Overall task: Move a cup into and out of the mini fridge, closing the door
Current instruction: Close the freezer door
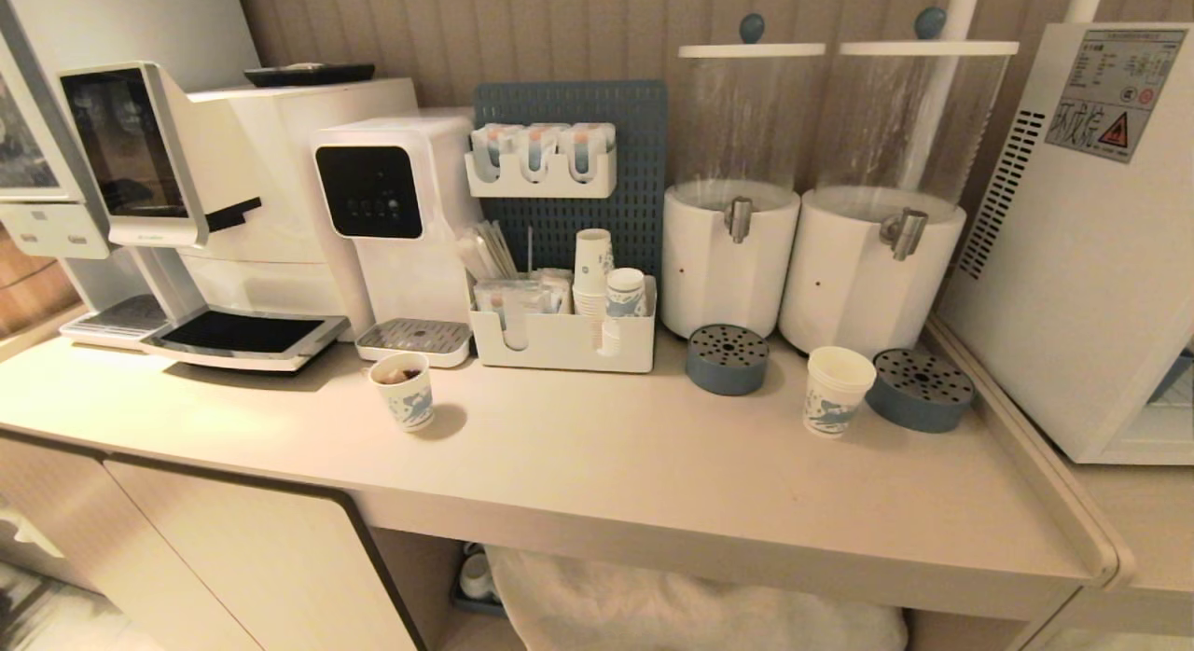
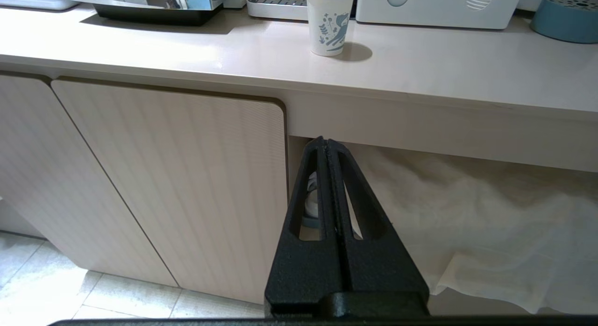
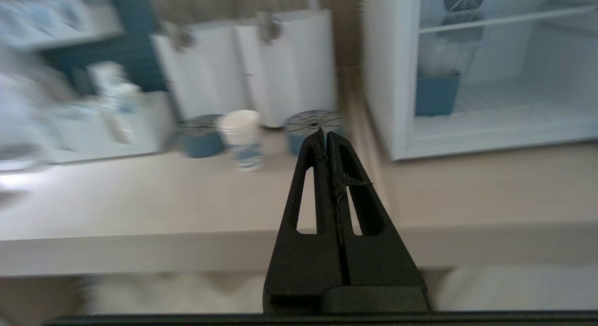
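The cup, white paper with a blue print and a clean white inside, stands upright on the counter by the right dispenser; it also shows in the right wrist view. The mini fridge stands at the counter's right end. Its door looks flush with the body, and a wire shelf shows through the glass. My right gripper is shut and empty, held off the counter's front edge. My left gripper is shut and empty, low before the cabinet. Neither arm shows in the head view.
A similar cup with a brown inside stands left of centre. Two white drink dispensers with blue drip trays line the back, beside an organizer holding stacked cups and a coffee machine. White cloth lies under the counter.
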{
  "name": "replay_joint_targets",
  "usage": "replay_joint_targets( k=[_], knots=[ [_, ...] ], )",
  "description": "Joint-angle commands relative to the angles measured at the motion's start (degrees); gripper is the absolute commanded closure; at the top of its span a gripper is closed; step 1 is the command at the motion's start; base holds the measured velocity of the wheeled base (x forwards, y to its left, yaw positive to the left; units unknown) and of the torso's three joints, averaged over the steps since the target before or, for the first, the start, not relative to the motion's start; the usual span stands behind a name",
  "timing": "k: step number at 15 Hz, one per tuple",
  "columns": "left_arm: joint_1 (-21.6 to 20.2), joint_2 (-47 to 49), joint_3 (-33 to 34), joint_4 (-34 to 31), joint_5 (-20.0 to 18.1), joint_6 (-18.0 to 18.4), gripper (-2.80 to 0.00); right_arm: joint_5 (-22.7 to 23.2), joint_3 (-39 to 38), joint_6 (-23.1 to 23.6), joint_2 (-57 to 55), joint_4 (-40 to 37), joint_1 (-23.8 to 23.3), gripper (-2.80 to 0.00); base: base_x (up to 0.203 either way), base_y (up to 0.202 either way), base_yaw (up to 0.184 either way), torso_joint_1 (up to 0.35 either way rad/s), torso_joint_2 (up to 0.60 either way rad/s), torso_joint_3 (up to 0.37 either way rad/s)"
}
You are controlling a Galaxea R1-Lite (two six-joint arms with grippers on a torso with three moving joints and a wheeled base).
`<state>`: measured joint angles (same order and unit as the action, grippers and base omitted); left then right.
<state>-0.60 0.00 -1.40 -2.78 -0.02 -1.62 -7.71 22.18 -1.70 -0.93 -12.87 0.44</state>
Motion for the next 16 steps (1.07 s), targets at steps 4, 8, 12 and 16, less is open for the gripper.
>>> replay_joint_targets(
  k=[4,8,12,16],
  knots=[
    [0.0,0.1,0.0,-0.1,0.0,0.0,0.00,2.0,-21.7,5.3,0.9,16.8,-0.1,0.00,0.000,0.000,0.000,0.000,0.00,0.000],
    [0.0,0.1,0.0,-0.1,-0.1,0.0,0.00,8.2,-18.9,5.1,0.9,4.8,-0.1,0.00,0.000,0.000,0.000,0.000,0.00,0.000],
    [0.0,0.1,0.0,-0.1,-0.1,0.2,0.00,8.2,-19.0,3.8,0.9,4.9,-0.1,0.00,0.000,0.000,0.000,0.000,0.00,0.000],
    [0.0,0.1,0.0,-0.1,-0.1,0.6,0.00,8.1,-19.0,3.8,0.9,4.9,-0.1,0.00,0.000,0.000,0.000,0.000,0.00,0.000]
  ],
)
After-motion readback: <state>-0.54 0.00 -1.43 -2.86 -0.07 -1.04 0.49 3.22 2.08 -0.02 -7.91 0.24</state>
